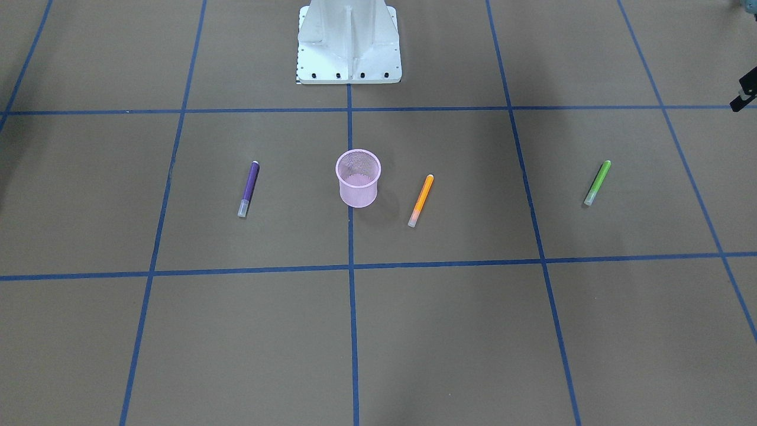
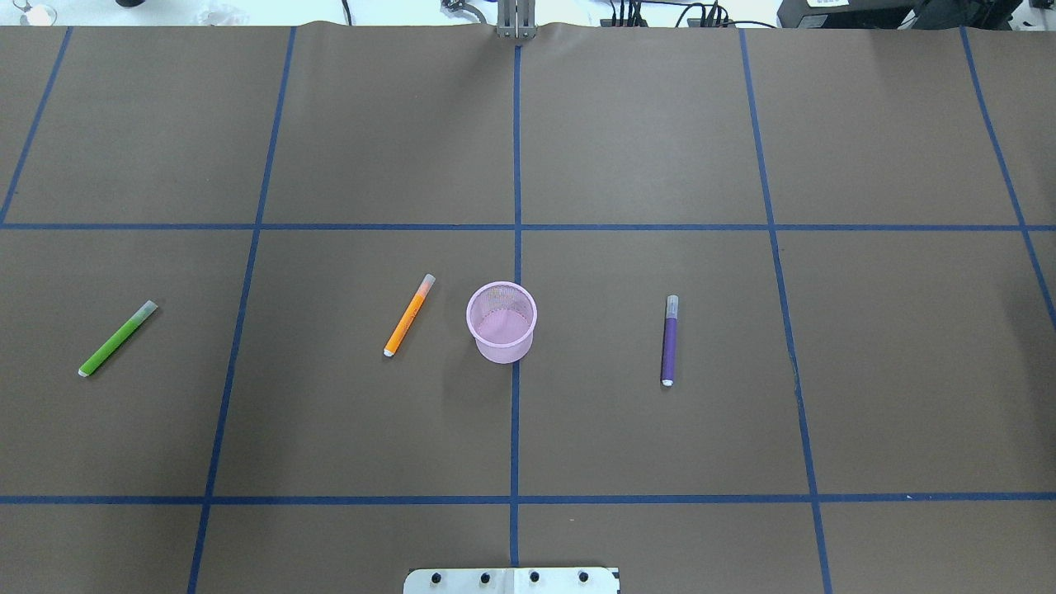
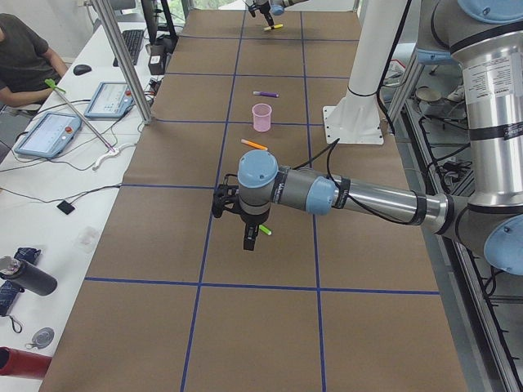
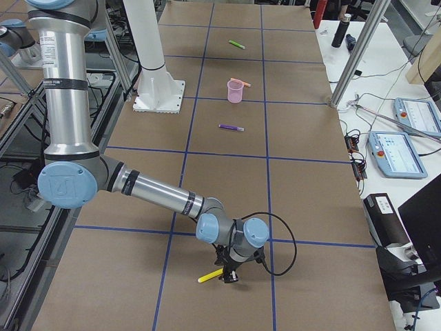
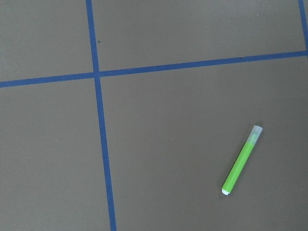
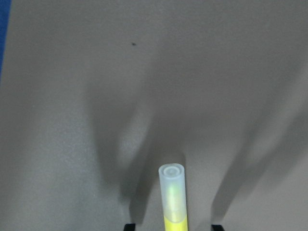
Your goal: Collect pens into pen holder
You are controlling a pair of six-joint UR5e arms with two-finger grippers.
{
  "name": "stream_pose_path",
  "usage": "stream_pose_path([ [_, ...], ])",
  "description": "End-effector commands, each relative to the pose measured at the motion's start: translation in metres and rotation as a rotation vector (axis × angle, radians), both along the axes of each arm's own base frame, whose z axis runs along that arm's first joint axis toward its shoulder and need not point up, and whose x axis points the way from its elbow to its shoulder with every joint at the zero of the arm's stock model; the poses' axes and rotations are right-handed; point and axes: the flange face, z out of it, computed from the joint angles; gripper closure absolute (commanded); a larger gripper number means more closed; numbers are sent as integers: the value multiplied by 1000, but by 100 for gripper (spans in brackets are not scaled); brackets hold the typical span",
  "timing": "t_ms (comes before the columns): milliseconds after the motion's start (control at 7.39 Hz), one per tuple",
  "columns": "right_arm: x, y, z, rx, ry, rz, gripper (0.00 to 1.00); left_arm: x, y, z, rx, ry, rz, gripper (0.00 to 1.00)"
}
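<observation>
The pink mesh pen holder (image 2: 502, 323) stands upright mid-table. The orange pen (image 2: 409, 315) lies just left of it, the purple pen (image 2: 669, 340) to its right, and the green pen (image 2: 117, 338) far left. My left gripper (image 3: 248, 233) hovers over the green pen (image 5: 242, 160); it is fully open. My right gripper (image 6: 173, 226) is low over the table at its far right end. It is open, with a fingertip (image 6: 129, 226) on each side of the yellow pen (image 6: 172, 197) and a gap between them.
The robot's white base (image 1: 349, 44) stands at the near table edge. Blue tape lines cross the brown table cover. Operators' desks with tablets (image 3: 49, 131) and metal frame posts (image 4: 358, 55) line the far table edge.
</observation>
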Motion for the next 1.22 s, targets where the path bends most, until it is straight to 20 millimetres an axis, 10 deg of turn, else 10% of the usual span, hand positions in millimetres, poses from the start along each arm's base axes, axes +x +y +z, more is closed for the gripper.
stream_pose_path([
  [0, 0, 0, 0, -2, -2, 3, 45, 0, 0, 1, 1, 0, 2, 0],
  [406, -1, 2, 3, -14, -16, 6, 50, 0, 0, 0, 3, 0, 3, 0],
  [676, -1, 1, 3, -13, -16, 6, 100, -1, 0, 0, 3, 0, 1, 0],
  [1082, -4, -4, -8, 0, -46, 19, 100, -1, 0, -2, 5, 0, 0, 0],
])
